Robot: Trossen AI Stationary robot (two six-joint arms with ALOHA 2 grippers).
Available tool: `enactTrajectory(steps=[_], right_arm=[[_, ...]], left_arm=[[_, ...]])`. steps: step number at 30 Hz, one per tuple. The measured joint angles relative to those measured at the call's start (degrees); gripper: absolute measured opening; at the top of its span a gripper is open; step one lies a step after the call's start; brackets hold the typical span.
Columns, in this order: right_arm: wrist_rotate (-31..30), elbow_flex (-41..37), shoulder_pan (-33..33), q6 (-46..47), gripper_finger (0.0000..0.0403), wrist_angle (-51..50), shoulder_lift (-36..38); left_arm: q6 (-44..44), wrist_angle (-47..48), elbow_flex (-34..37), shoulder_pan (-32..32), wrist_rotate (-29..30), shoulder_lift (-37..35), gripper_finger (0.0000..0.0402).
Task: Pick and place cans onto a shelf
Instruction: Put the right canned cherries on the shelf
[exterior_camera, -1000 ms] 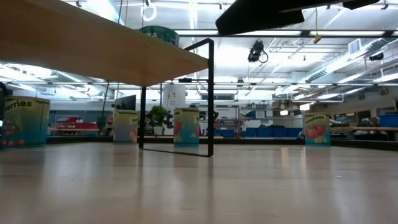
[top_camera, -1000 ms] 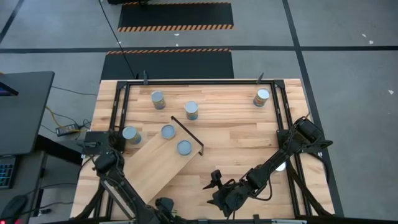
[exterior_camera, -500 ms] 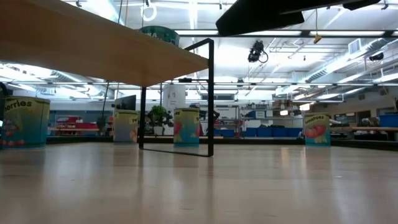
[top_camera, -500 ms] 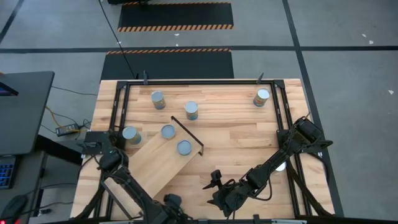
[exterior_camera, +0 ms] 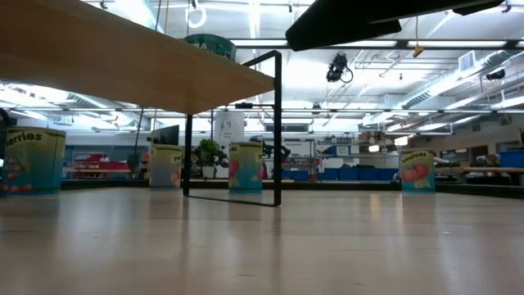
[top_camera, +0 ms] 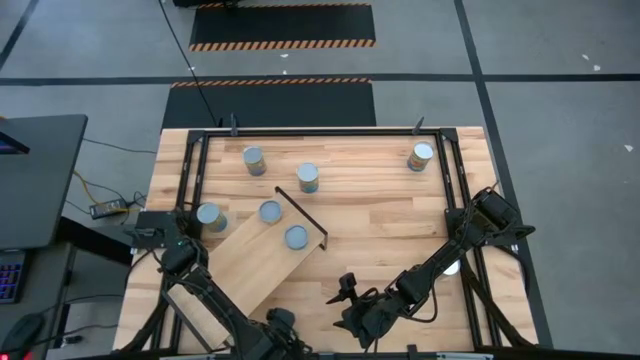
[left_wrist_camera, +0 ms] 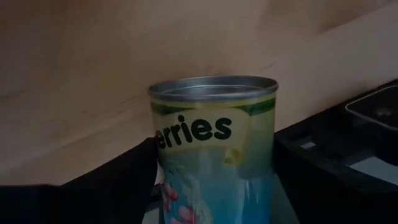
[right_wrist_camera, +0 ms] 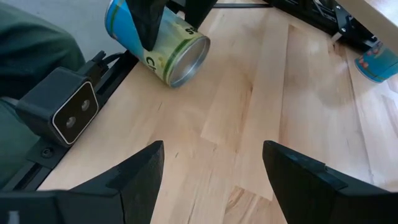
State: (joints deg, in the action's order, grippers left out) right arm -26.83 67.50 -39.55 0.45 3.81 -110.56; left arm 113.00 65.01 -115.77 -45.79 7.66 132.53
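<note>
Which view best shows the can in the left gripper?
Left wrist view: the can sits close up in the left gripper, label readable. Right wrist view shows it from afar, lying sideways. High view shows only the left arm over it; low view misses it.

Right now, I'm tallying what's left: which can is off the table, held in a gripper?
The can clamped in the left gripper, tilted above the table; the other cans in view stand upright on table or shelf.

Grey floor [top_camera: 560,90] with hazard-striped black mats [top_camera: 282,27], bright ceiling lights [exterior_camera: 254,24]
</note>
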Motion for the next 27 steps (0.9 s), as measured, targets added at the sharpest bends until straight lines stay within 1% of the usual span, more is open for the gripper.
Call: enactTrajectory(steps=[5,10,13,15,19,21,23,27], right_arm=[[0.0,0.0,0.0,0.0,0.0279,0.0,0.0],[0.0,0.0,0.0,0.0,0.0279,0.0,0.0],[0.0,0.0,0.0,0.0,0.0279,0.0,0.0],[0.0,0.0,0.0,0.0,0.0279,0.0,0.0],[0.0,0.0,0.0,0.0,0.0279,0.0,0.0],[0.0,0.0,0.0,0.0,0.0279,0.0,0.0],[0.0,0.0,0.0,0.0,0.0279,0.0,0.0],[0.0,0.0,0.0,0.0,0.0279,0.0,0.0]], left_arm=[[-1.2,-0.1,0.0,0.4,-0.1,0.0,0.0313],[-2.1,-0.3,0.0,0.7,-2.0,0.0,0.0315],[-2.6,-0.1,0.0,0.6,0.4,0.0,0.0314],[-2.6,0.0,0.0,0.6,1.0,0.0,0.0304],[-2.8,-0.1,0.0,0.6,1.1,-0.1,0.0273],[-2.7,-0.1,0.0,0.6,1.1,-0.1,0.0271],[-2.8,-0.1,0.0,0.6,0.7,-0.1,0.0286],[-2.9,0.0,0.1,0.6,-0.8,0.0,0.0345]])
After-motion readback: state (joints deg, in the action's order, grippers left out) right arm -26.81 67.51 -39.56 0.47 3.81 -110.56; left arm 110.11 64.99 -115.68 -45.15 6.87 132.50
